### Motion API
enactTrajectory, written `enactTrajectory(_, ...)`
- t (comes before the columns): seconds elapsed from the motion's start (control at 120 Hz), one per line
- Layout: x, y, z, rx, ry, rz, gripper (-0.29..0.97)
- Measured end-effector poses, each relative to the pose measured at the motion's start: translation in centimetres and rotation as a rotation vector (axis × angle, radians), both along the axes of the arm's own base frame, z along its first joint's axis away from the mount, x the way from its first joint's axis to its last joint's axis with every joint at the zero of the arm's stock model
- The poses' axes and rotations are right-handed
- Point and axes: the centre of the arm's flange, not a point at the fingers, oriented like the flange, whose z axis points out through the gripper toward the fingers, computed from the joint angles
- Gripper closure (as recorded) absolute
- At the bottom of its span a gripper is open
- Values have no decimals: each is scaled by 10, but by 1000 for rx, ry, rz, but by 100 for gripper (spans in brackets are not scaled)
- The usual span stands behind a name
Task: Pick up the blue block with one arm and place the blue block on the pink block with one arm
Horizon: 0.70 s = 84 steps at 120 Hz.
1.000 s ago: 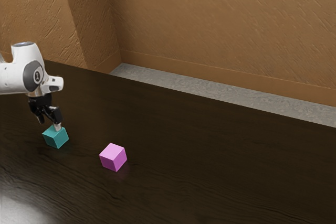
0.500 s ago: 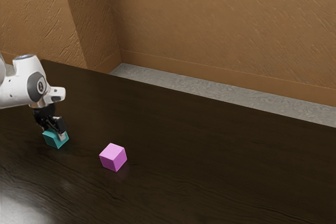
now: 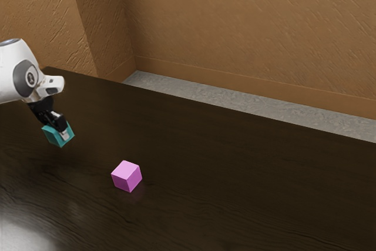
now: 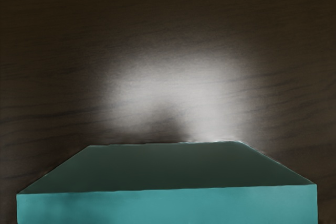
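Legible markings: none. Checked, in the exterior view, the faces of the blue block (image 3: 53,137) at far left and the pink block (image 3: 126,176) right of it: plain colour, with no letters or numerals. The dark table (image 3: 235,174) shows wood grain, and the brown wall (image 3: 235,22) at the far side shows plaster texture. The block face in the wrist view (image 4: 168,203) is likewise unmarked.
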Motion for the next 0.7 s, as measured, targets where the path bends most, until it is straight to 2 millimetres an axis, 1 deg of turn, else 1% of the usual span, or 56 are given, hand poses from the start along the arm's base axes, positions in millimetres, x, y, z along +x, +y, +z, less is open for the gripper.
enactTrajectory(0.05, -9, -8, 12, -10, -12, -8, 31)
enactTrajectory(0.1, -12, -24, 18, -21, -19, -33, 30)
enactTrajectory(0.25, -4, -95, 30, -39, -25, -146, 29)
enactTrajectory(0.342, 5, -137, 26, -47, -13, -213, 29)
enactTrajectory(0.417, 1, -174, 28, -49, -10, -262, 29)
enactTrajectory(0.467, 2, -194, 25, -50, -6, -286, 29)
enactTrajectory(0.55, 4, -211, 8, -54, 15, -298, 29)
enactTrajectory(0.65, 8, -226, -5, -52, 22, -297, 29)
enactTrajectory(0.7, 10, -231, -10, -52, 27, -287, 29)
